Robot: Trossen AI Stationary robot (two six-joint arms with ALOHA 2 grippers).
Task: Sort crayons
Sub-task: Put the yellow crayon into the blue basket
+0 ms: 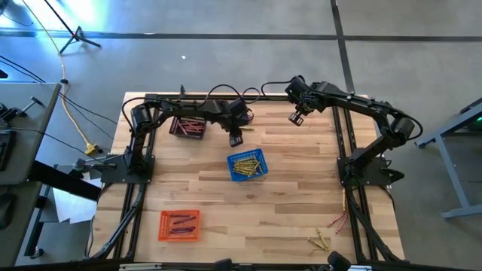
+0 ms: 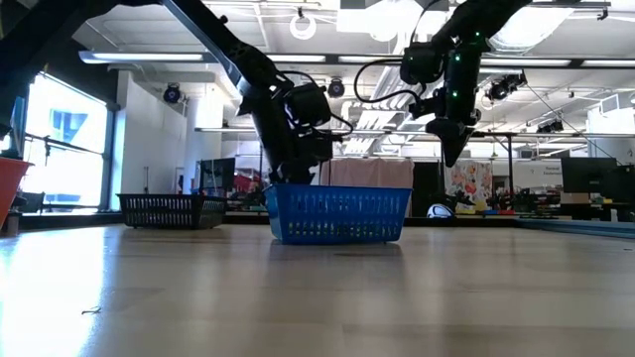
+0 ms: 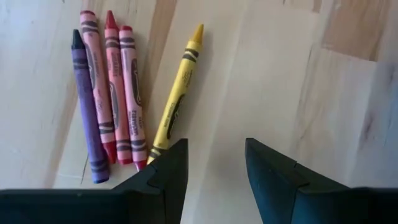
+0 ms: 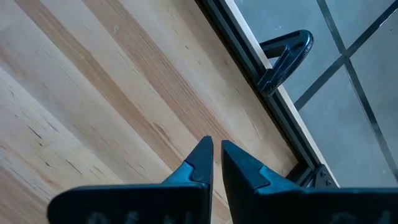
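Note:
Five loose crayons lie side by side on the wooden table in the left wrist view: a purple one (image 3: 87, 112), three red-pink ones (image 3: 118, 99) and a yellow one (image 3: 177, 93). My left gripper (image 3: 214, 168) hangs open just beside the yellow crayon's lower end, with only bare wood between its fingers. In the high view it (image 1: 235, 139) is between the black basket (image 1: 188, 126) and the blue basket (image 1: 247, 165). My right gripper (image 4: 216, 155) is shut and empty above bare table near the far edge (image 1: 296, 118).
The blue basket holds yellow crayons. An orange basket (image 1: 179, 224) near the front left holds purple ones, and the black basket has crayons in it too. A few loose crayons (image 1: 324, 241) lie at the front right. The table's frame rail (image 4: 261, 68) runs close to my right gripper.

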